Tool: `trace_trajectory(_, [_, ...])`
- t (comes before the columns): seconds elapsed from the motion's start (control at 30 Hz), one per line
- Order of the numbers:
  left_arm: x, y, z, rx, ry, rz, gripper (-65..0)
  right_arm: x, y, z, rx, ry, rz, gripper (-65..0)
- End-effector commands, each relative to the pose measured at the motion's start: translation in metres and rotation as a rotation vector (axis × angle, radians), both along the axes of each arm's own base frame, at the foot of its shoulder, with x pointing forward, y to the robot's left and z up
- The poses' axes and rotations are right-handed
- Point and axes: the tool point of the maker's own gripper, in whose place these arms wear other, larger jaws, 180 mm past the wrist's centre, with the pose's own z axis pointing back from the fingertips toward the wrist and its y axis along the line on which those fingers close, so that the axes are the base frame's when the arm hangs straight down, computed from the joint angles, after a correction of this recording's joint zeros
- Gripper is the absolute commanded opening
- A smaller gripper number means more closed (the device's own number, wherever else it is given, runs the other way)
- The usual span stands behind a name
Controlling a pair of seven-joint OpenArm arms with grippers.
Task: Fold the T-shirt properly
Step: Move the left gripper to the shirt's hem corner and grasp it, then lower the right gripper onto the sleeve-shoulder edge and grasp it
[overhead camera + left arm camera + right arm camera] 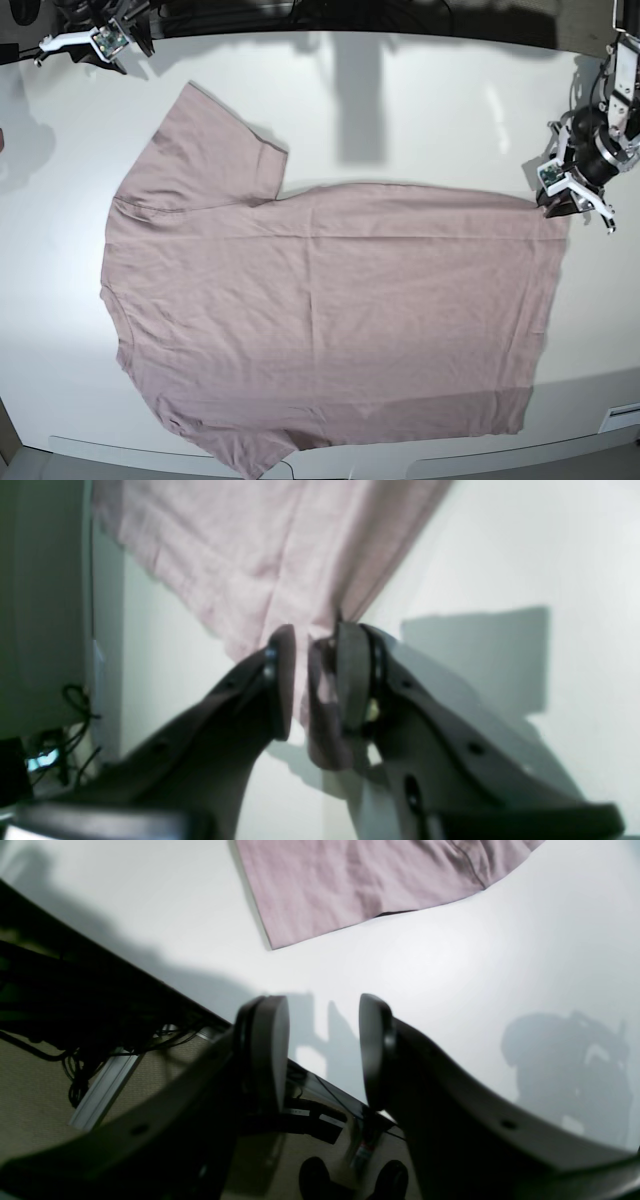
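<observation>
Right tool held open above the bench edge

The right tool (324,1050) is seen with its fingers apart and nothing between them; a corner of the T-shirt (360,885) is laid flat on the white bench (450,980), well apart from it.

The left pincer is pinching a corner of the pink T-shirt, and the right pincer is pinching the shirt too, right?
Not quite. The left pincer does have a T-shirt corner between its jaws, but the right pincer is open and empty, apart from the cloth. The right wrist view shows only the white table, its edge and the floor between its jaws.
</observation>
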Motion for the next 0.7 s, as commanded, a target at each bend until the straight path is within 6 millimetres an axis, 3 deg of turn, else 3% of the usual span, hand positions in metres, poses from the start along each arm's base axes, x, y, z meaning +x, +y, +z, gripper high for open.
trace_trajectory(0.0, [-0.057, 0.030, -0.040, 0.185, 0.252, -0.020, -50.5, 0.004, 0.003, 0.008, 0.004, -0.029, 0.011, -40.9])
trace_trajectory(0.1, [-0.064, 0.031, -0.045, 0.204, 0.276, -0.026, -56.7, 0.006, 0.005, 0.011, 0.007, -0.037, 0.016, -40.9])
trace_trajectory(0.17, [-0.067, 0.033, -0.047, 0.220, 0.287, -0.024, -64.6, 0.008, 0.007, 0.014, 0.010, -0.046, 0.021, -41.0])
trace_trajectory(0.3, [-0.071, 0.036, -0.049, 0.236, 0.298, -0.015, -65.0, 0.012, 0.008, 0.017, -0.018, -0.063, 0.052, -40.9])
trace_trajectory(0.4, [-0.070, 0.036, -0.048, 0.221, 0.297, 0.009, -65.0, 0.018, -0.002, 0.019, -0.180, -0.101, 0.154, -40.7])
trace_trajectory(0.57, [-0.066, 0.027, -0.046, 0.143, 0.290, 0.061, -65.0, 0.035, -0.017, 0.025, -0.390, -0.157, 0.269, -30.7])
trace_trajectory(0.67, [-0.065, 0.024, -0.046, 0.122, 0.288, 0.071, -65.0, 0.047, -0.018, 0.029, -0.413, -0.185, 0.312, -30.5])
